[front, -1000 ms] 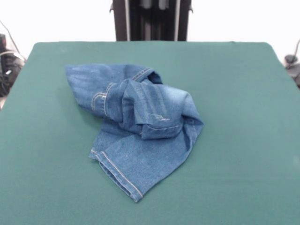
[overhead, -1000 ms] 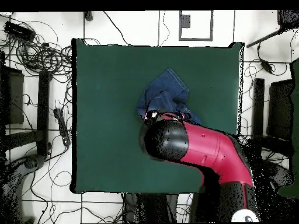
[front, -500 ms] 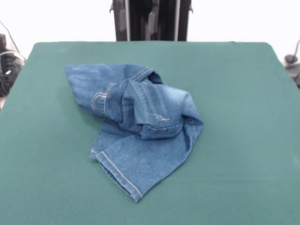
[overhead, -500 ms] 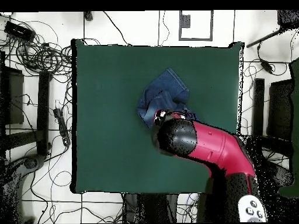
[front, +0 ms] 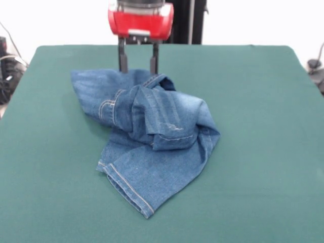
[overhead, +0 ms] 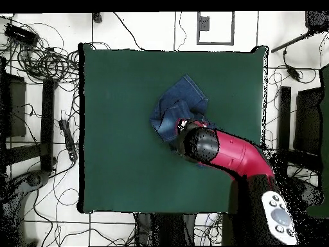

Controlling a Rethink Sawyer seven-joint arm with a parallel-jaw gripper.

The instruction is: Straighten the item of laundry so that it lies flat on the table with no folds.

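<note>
So the crumpled blue denim jeans sit bunched mid-counter on the dark green felt counter, and the red-and-black gripper has its fingers spread apart, empty, at the heap's far edge.

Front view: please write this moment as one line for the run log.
claw: open, above far edge of jeans | jeans: crumpled, folded over themselves | table: green cloth | flattening: not done

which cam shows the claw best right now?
Front view: the claw hangs open above the jeans' far edge, both fingers visible. Overhead, the red arm hides the claw partly.
</note>
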